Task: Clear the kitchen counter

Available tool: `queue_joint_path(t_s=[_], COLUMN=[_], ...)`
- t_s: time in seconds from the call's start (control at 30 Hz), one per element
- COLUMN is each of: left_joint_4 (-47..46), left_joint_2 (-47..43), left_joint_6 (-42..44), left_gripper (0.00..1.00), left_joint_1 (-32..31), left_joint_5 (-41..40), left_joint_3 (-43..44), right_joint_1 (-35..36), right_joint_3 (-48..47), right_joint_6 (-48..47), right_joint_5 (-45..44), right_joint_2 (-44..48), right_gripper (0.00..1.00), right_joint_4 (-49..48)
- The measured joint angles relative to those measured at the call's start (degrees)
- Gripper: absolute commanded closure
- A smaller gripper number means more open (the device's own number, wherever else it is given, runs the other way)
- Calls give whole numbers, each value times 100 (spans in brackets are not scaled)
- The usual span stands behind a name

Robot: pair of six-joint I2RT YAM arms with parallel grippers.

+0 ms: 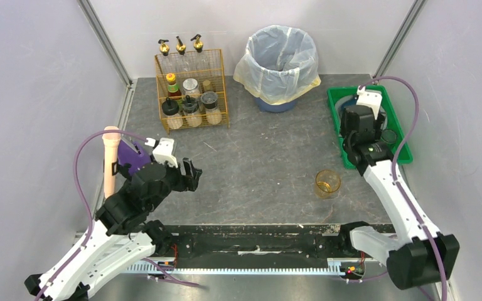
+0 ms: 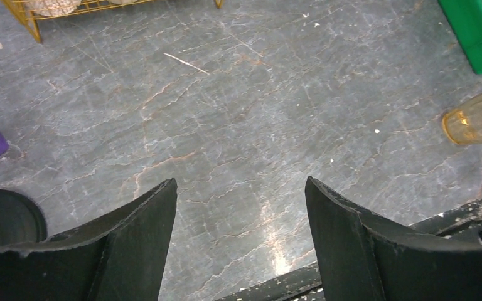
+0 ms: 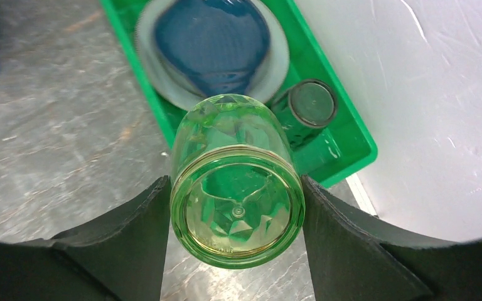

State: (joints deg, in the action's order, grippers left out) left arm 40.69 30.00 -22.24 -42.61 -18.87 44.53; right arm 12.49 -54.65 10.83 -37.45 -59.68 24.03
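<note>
Conceivably the greenish glass (image 3: 238, 207), pinched at its sides by the right gripper (image 3: 235, 182), slips on smooth walls or knocks the plate (image 3: 157, 81) and dark cup (image 3: 312, 103) already in the green tray (image 3: 351, 135) beneath. Right arm (image 1: 395, 188) stretched far-right over that tray; left gripper (image 2: 240, 182) hangs spread and empty above the kitchen counter (image 1: 257, 163), near-left.

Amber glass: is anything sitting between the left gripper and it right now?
Nothing visible is in the way. The left gripper is open, and only bare kitchen counter lies between it and the amber glass, which stands alone off to the gripper's right.
</note>
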Motion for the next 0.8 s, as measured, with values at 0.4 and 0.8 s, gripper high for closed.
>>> queue_joint_path(t_s=[0.4,0.8], left_joint_4=[20,-7], left_joint_2=[-227,-201], left_joint_6=[177,229], left_gripper=[20,20], left_joint_1=[13,68], left_joint_5=[-59,-46], left_joint_3=[-118,-170], right_joint_1=[-1547,-2157], right_joint_3=[22,57], right_joint_6=[114,363], right_joint_5=[938,2122], right_joint_2=[-1386,-2577], right_gripper=[94,83], right_joint_4=[-398,-881])
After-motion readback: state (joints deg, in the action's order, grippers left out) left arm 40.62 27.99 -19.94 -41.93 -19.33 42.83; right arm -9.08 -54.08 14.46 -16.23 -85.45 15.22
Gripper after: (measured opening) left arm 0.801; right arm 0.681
